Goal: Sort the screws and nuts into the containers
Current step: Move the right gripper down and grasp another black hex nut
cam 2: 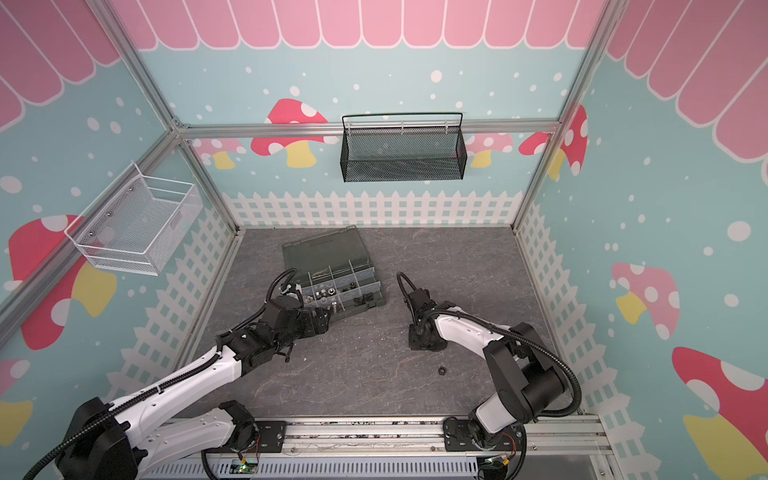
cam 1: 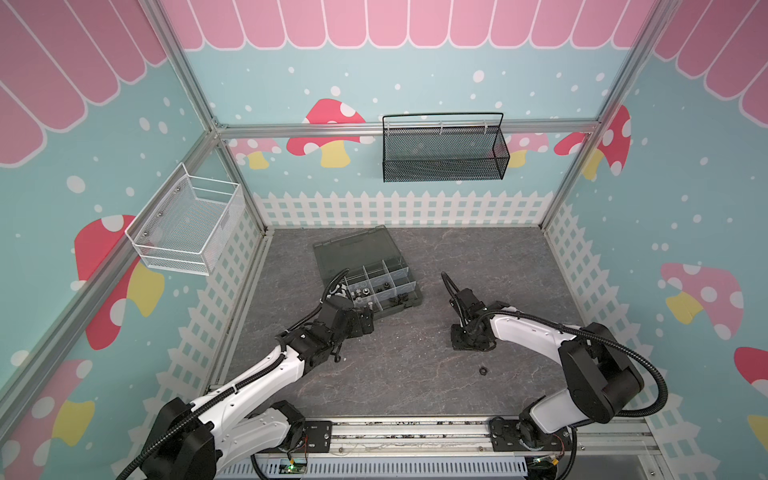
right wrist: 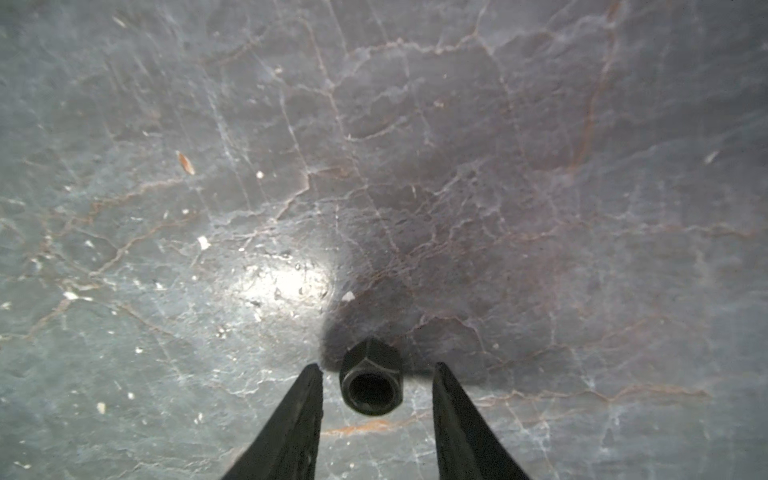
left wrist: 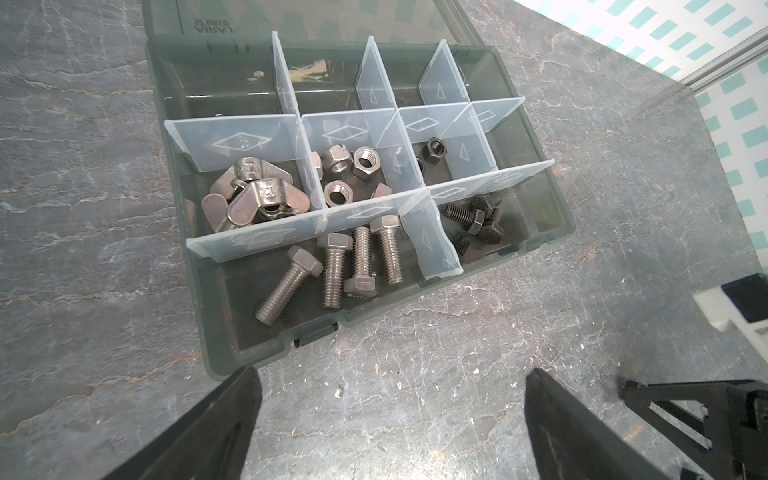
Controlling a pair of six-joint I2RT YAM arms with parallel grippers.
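Right gripper (right wrist: pixel 377 368) fingertips stand at the desk (right wrist: pixel 540 208), straddling a black nut (right wrist: pixel 371 382) whose bore is turned toward the wrist camera. Its jaws are partly drawn in, with a sliver of gap on each side, so nothing is held yet.

The nut sits slightly nearer one finger. I judge it best to close slowly, so that finger nudges the nut to centre rather than flicking it out. Grip across two flats, and lift straight up only once both fingers bear on it.

Its home looks to be the compartment (left wrist: pixel 449 172) already holding two black nuts, in the middle row of the box (left wrist: pixel 552 208). The box sits open left of middle, toward the desk's back edge.

Left gripper (left wrist: pixel 392 371) hangs wide open and empty before the box's front wall, apparently clear of that route. A second black nut (cam 1: pixel 483 370) lies loose nearer the front edge, for later.
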